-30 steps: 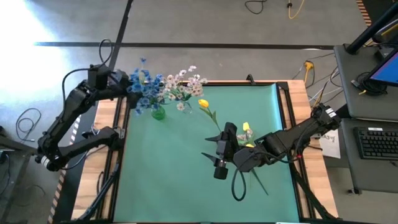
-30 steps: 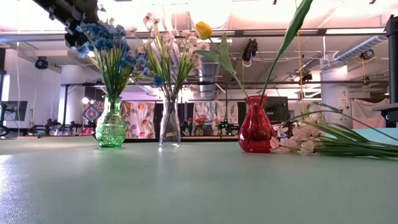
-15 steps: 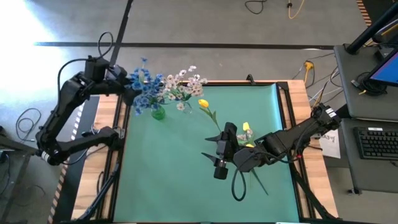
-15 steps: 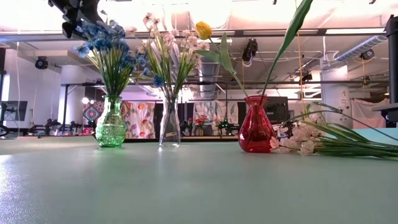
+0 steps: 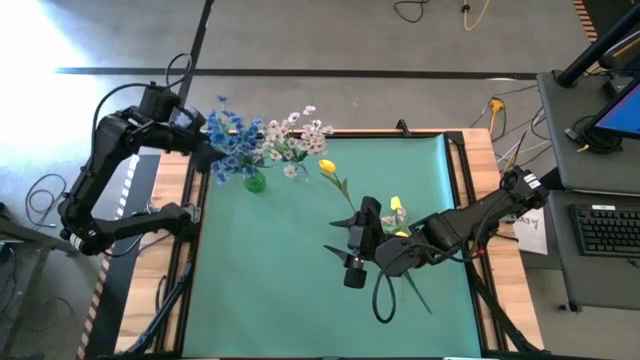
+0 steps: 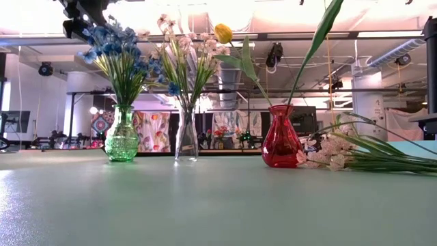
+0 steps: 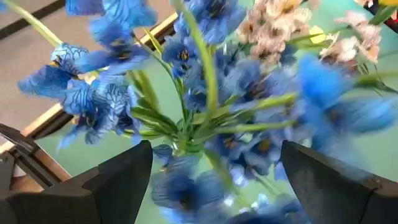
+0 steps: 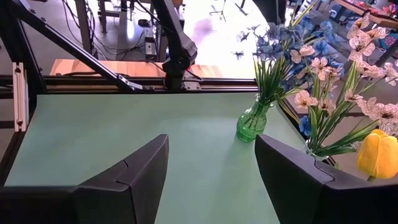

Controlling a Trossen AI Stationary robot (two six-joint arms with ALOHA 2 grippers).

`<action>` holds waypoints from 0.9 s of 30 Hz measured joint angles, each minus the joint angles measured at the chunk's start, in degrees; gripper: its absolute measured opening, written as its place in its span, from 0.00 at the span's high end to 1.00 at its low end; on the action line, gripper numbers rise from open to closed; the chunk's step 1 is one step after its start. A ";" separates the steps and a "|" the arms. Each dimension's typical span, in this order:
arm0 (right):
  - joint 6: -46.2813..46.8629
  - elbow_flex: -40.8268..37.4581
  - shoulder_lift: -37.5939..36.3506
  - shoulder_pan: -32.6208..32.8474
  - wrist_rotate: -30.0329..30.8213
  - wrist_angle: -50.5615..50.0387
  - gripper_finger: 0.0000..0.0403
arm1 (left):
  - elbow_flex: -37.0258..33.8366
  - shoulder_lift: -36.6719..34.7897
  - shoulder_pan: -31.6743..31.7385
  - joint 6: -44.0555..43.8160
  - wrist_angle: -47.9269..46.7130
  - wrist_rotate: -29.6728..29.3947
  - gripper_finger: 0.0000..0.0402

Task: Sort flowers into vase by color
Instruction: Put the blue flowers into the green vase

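Note:
Blue flowers (image 5: pixel 232 145) stand in a green vase (image 6: pixel 122 140), pink-white sprays (image 5: pixel 298 132) in a clear vase (image 6: pixel 186 140), and a yellow tulip (image 5: pixel 327 167) in a red vase (image 6: pixel 280 143). More pale pink flowers (image 6: pixel 331 154) lie on the table beside the red vase. My left gripper (image 5: pixel 198 140) is open, high at the far left beside the blue blossoms (image 7: pixel 205 93), touching nothing. It also shows in the left wrist view (image 7: pixel 212 158). My right gripper (image 5: pixel 352 246) is open and empty above the table's middle. It also shows in the right wrist view (image 8: pixel 211 146).
The green mat (image 5: pixel 270 290) has free room at the near left. Yellow buds (image 5: pixel 397 206) and green stalks (image 5: pixel 415 290) lie by my right arm. Wooden table edges (image 5: pixel 480 150) frame the mat. A desk with a keyboard (image 5: pixel 608 228) stands to the right.
My left gripper has risen and drawn back from the blue flowers toward the table's left edge, staying open. The blue blossoms stay in the green vase. My right arm has kept still.

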 joint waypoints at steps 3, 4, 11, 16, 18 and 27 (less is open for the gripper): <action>0.00 0.00 -0.01 -0.01 0.00 -0.03 0.42 | 2.32 0.10 -0.02 0.00 -0.23 0.02 0.15; -0.02 0.00 -0.01 -0.01 0.00 -0.03 0.42 | 3.10 0.16 -0.02 0.00 -0.29 0.00 0.15; -0.01 0.00 -0.01 0.00 -0.01 -0.06 0.42 | 9.13 0.98 0.00 1.37 -2.14 -0.44 0.15; -0.02 0.00 -0.01 0.00 -0.02 -0.06 0.42 | 12.23 1.08 0.00 1.44 -1.54 -0.46 0.15; -0.02 0.00 -0.01 0.00 -0.02 -0.07 0.42 | 13.18 0.94 0.01 1.01 1.26 -0.59 0.15; -0.04 -0.01 -0.01 0.00 -0.02 -0.07 0.42 | 13.44 5.45 0.02 -1.04 11.78 -10.03 0.15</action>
